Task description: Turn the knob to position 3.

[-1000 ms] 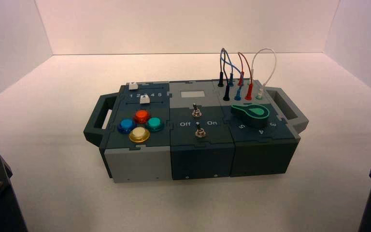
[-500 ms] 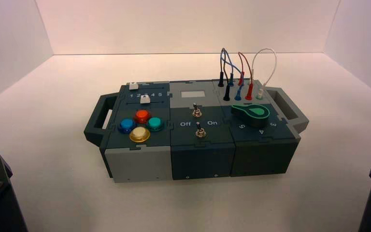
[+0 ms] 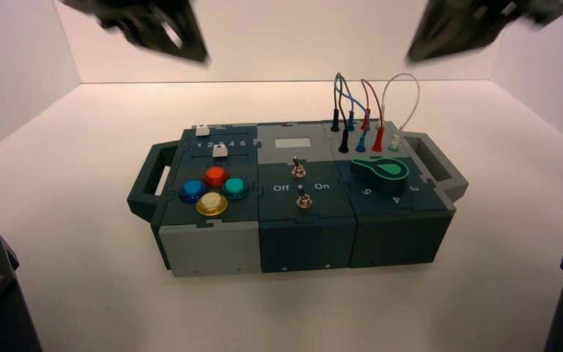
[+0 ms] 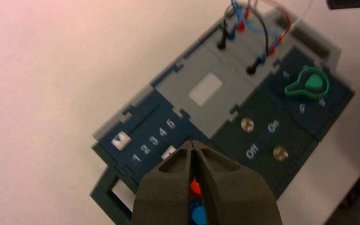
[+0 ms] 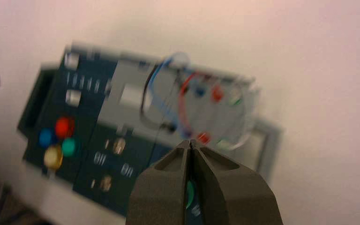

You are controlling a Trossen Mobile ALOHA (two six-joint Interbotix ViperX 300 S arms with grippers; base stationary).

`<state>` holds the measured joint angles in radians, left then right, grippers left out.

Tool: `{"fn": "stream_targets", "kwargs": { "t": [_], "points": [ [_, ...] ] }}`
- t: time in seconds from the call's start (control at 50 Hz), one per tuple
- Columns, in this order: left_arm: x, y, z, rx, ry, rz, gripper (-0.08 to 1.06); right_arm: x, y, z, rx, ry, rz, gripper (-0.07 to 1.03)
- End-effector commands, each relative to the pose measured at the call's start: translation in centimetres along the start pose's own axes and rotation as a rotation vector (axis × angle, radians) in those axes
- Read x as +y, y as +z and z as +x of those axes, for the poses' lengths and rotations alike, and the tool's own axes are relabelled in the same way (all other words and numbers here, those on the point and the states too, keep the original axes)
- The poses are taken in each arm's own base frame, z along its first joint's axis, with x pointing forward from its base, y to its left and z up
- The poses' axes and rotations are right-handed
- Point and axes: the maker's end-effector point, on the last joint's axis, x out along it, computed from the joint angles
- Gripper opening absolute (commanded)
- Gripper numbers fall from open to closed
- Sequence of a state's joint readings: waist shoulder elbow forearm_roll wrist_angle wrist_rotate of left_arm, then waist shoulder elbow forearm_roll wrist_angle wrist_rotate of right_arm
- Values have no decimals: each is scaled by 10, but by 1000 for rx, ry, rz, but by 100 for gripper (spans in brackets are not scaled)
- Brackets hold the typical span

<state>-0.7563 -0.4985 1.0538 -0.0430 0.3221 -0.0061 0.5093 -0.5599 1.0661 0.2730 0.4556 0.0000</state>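
The dark green knob [image 3: 383, 171] with its bright green inlay sits on the right module of the box [image 3: 212, 249]. Its pointed arm lies toward the box's middle, away from the numeral 3 [image 3: 413, 189], which stands at the right end of the arc. The knob also shows in the left wrist view [image 4: 309, 84]. My left gripper [image 3: 190, 45] hangs high above the far left of the box, shut and empty [image 4: 193, 143]. My right gripper [image 3: 419, 50] hangs high above the far right, shut and empty [image 5: 190, 141]. Neither touches the box.
Plugged wires [image 3: 366, 103] loop up just behind the knob. Two metal toggle switches [image 3: 299, 170] stand on the middle module. Several coloured push buttons [image 3: 212, 189] and two white sliders [image 3: 219, 150] are on the left module. A handle [image 3: 440, 165] sticks out right of the knob.
Both grippers have come into the high view along its top edge, where none showed before. The box and knob have not moved.
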Motion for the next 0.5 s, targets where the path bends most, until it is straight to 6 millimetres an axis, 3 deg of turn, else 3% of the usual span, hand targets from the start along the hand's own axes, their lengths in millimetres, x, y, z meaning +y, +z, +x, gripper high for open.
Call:
{"fn": "stream_targets", "kwargs": {
  "t": [0.02,0.24,0.5],
  "points": [
    [-2,16,-1,-24,-3,3,-3,22,-1,8,43,51,-10,-2],
    [-2,19,-1,-26,-3,7,-3,37,-16,21,125,80,-20,-2],
    [-2,21,-2,-30,-3,8,-3,40,-27,29,185,82,-11,-2]
  ]
}}
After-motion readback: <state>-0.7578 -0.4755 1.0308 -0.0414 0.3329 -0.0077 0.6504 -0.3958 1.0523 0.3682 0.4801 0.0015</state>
